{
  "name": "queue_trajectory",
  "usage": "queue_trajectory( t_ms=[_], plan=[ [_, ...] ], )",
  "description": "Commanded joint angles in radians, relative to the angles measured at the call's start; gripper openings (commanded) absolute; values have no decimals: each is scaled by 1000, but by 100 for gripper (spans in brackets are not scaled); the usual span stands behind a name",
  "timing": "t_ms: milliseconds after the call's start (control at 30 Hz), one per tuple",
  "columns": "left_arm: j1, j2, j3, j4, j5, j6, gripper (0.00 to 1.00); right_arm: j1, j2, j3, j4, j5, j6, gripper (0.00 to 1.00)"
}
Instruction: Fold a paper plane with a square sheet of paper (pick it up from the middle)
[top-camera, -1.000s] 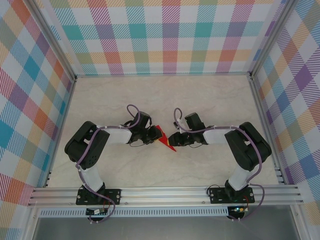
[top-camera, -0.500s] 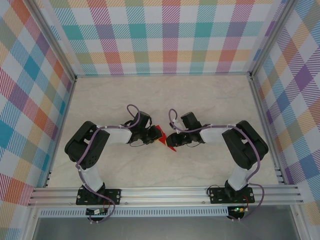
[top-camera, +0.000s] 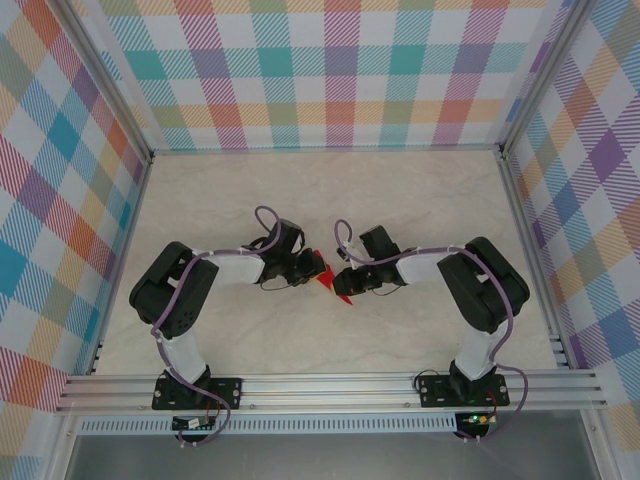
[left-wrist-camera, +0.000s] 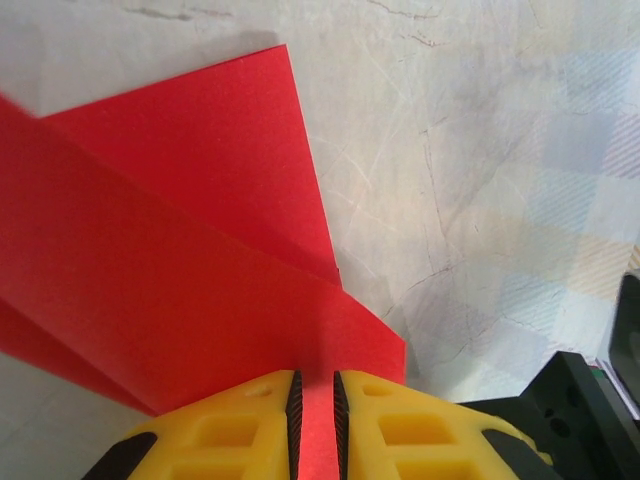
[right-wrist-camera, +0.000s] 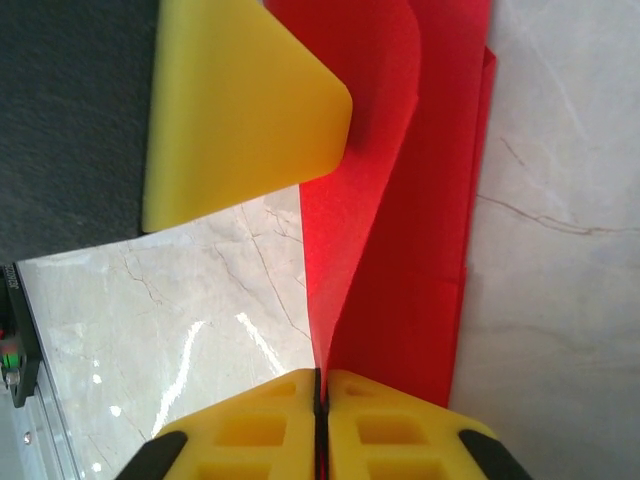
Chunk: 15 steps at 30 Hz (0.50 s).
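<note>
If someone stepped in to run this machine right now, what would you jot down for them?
Left hand: part open at the red paper.
Right hand: shut on a raised flap of the same paper.
Paper: between the two hands, near the middle of the table, partly folded into several layers.
Done: some early folds.
To do: the remaining folds; it is not a finished plane yet.

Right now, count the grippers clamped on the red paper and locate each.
1. The left gripper is part open at the red paper's left at mid-table; the right gripper pinches it from the right.
</note>
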Motion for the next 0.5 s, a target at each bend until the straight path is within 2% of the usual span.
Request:
queue_trajectory(
  t_ms=[0,167,467],
  plan=[
    [-11,-21,28,-32,-1,25,19,2,20,-1,13,-34,15,6],
    [-11,-44,17,-30,4,35,19,-30,29,-22,67,-91,75,1],
    [-11,-81,-46,34,21,33,20,-65,42,2,90,-235,180,0]
  ],
)
